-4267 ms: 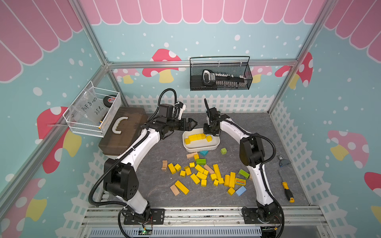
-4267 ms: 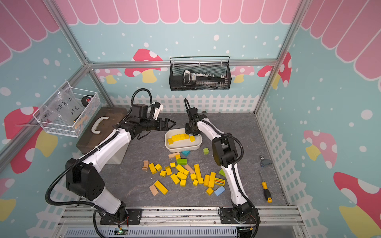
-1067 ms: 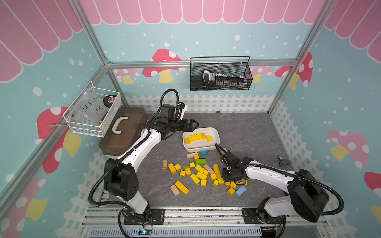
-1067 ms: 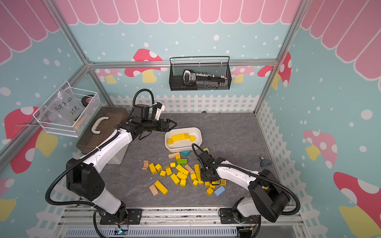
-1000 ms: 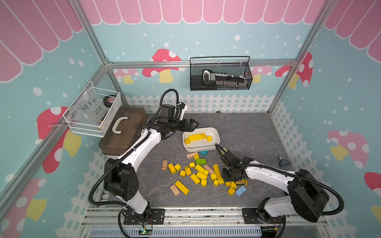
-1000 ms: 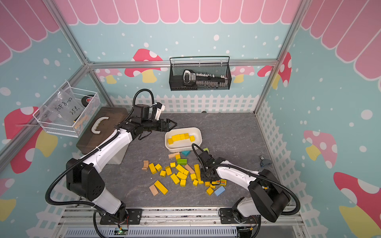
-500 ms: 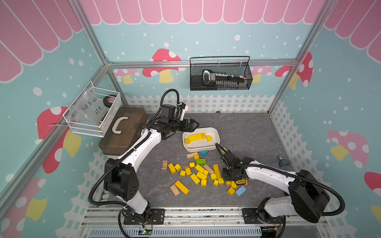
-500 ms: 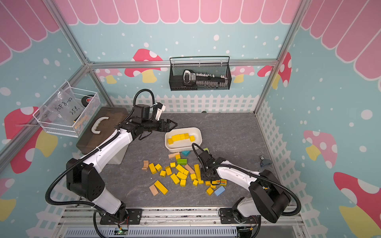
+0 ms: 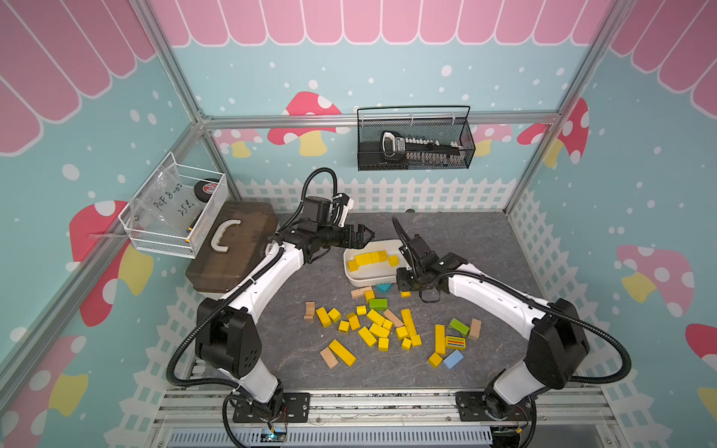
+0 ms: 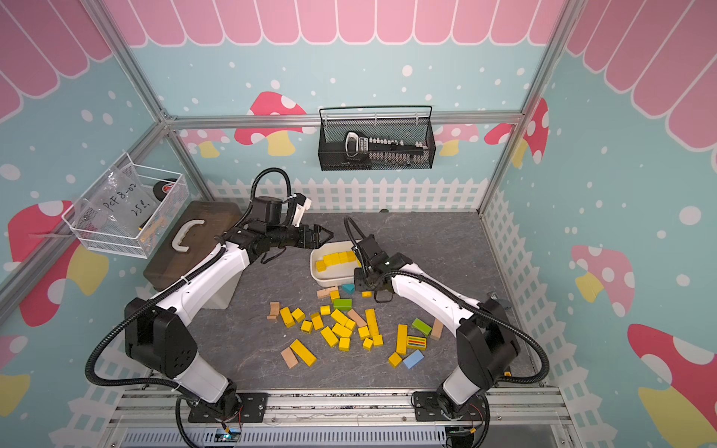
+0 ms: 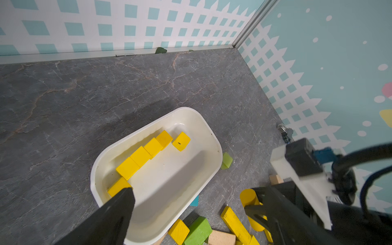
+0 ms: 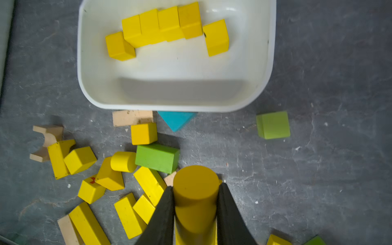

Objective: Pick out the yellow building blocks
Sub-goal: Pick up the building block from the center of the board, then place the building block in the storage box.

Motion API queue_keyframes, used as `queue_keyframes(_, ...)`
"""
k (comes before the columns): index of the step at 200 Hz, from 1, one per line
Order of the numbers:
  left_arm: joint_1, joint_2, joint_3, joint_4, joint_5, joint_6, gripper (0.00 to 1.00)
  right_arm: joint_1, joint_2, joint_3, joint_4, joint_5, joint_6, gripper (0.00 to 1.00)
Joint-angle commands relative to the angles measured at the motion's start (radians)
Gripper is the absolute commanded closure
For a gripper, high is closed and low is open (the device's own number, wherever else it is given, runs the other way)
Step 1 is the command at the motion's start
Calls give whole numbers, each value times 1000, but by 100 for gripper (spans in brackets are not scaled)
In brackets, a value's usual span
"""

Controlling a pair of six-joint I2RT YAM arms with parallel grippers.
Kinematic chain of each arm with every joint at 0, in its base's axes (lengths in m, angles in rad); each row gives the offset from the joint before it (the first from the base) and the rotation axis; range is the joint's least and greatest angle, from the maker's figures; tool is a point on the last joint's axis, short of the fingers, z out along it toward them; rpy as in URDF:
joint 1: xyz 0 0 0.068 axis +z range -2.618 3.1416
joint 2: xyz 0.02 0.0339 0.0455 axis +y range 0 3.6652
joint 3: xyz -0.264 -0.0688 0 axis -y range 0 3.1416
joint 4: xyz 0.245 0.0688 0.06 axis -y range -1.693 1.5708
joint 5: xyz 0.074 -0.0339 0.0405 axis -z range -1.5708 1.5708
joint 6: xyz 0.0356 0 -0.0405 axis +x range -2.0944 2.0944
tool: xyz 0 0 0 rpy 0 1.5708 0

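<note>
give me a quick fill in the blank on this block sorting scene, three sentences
The yellow block clamped in the right gripper is shaped like a ____.
The white tray holds ____ other yellow blocks.
The left gripper hovers beside the tray with its jaws ____.
Missing words: cylinder; six; open.

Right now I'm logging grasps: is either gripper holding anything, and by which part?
The right gripper holds a yellow cylinder, pinched by its curved sides just behind one flat end. The left gripper is open and empty.
</note>
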Motion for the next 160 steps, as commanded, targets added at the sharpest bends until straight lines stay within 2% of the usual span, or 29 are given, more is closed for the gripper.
queue_keyframes(1,-2,10,28,-21,-14,22,0,-41,98,149,-66,7,-84,81)
queue_keyframes(27,-1,6,28,-23,-16,23,0,-90,262,359,-141,-1,-147,81)
queue_keyframes(52,-1,3,31,-27,-21,28,0,-108,415,516,-207,40,-202,81)
queue_keyframes(85,2,0,32,-27,-20,28,0,-113,546,637,-255,134,-256,81)
queue_keyframes(160,5,0,32,-28,-13,25,0,-118,731,843,-350,224,-299,79)
